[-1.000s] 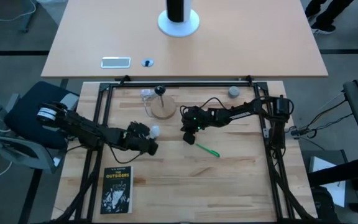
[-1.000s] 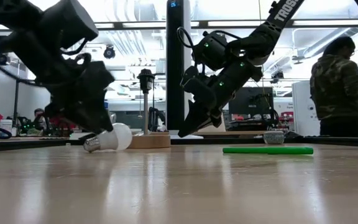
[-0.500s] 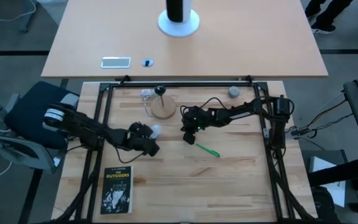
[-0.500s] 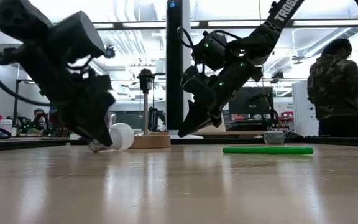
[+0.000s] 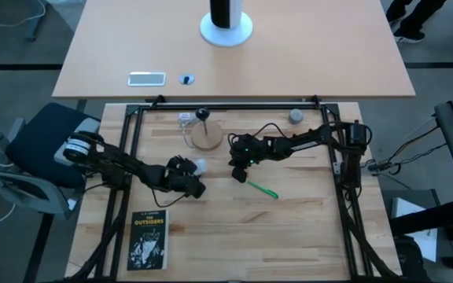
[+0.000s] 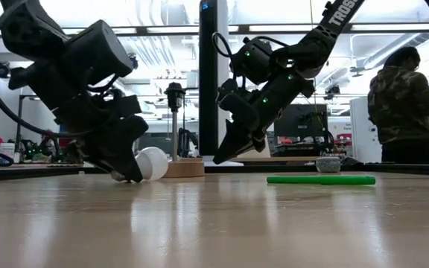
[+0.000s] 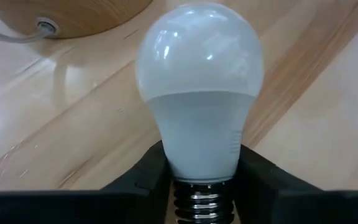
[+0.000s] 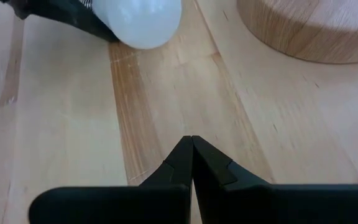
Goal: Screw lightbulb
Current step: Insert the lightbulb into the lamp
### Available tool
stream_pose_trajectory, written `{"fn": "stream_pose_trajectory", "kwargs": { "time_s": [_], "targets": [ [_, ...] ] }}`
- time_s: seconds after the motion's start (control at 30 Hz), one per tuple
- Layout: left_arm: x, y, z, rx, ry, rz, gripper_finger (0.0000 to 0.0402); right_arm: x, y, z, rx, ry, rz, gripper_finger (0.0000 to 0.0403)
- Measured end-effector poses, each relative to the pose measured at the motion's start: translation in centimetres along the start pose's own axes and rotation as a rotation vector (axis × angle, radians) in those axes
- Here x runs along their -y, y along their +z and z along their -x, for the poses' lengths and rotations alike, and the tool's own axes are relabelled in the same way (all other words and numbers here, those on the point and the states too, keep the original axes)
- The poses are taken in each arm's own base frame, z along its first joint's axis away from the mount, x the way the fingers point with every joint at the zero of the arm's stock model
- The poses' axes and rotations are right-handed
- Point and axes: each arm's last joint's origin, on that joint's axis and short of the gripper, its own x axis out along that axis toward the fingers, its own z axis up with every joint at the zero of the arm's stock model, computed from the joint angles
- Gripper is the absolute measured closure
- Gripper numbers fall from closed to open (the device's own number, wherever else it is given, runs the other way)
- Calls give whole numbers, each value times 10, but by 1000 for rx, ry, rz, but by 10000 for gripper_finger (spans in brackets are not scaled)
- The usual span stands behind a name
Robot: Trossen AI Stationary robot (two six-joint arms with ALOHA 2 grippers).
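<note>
The white frosted lightbulb (image 7: 199,93) lies on its side on the wooden table, left of the middle (image 5: 200,165), its globe toward the round wooden lamp base (image 5: 205,137). My left gripper (image 5: 193,172) is low over the table, shut on the bulb's narrow end; it also shows in the low view (image 6: 129,170). My right gripper (image 5: 238,174) hangs shut and empty above the table, right of the bulb, its fingertips together (image 8: 191,142). The lamp's black socket post (image 6: 174,95) stands upright on the base. My left gripper pinches the bulb's tapered neck (image 7: 166,163) between its two fingers, just above the silvery threaded base (image 7: 201,202). The fingers come in low and slanting from the table's left, along the bulb's axis. The bulb lies nearly level, its globe (image 6: 153,162) at the table top.
A green pen (image 5: 262,189) lies right of the middle, below my right gripper. A black book (image 5: 148,240) lies near the front left. A small grey cylinder (image 5: 296,116) and a clear wrapper (image 5: 185,118) are at the far edge. A person (image 6: 401,104) stands beyond the table.
My left gripper has come down and toward the table's right onto the bulb's base end, which was bare a second ago and is now covered by the fingers. The bulb has shifted slightly toward the lamp base.
</note>
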Motion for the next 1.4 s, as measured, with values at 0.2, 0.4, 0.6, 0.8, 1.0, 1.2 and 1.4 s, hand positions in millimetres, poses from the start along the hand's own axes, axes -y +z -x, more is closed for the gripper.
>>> {"fn": "stream_pose_trajectory", "kwargs": {
  "time_s": [0.2,0.4,0.6,0.8,1.0,1.2,1.4],
  "targets": [
    [6,11,23,76,-86,-21,283,1,1,2,-1,-2,27,403],
    [13,43,73,369,-186,-136,283,2,17,20,69,93,71,403],
    [-17,97,113,797,-177,-350,283,43,59,76,351,215,118,403],
    [-75,133,112,1009,-237,-460,283,85,79,133,559,105,202,403],
    [-113,163,102,1159,-397,-425,283,99,85,153,647,209,192,403],
    [-114,179,80,1198,-394,-449,283,99,86,150,662,224,179,403],
    [-120,182,51,1148,-405,-455,283,98,86,143,658,226,176,403]
  ]
}}
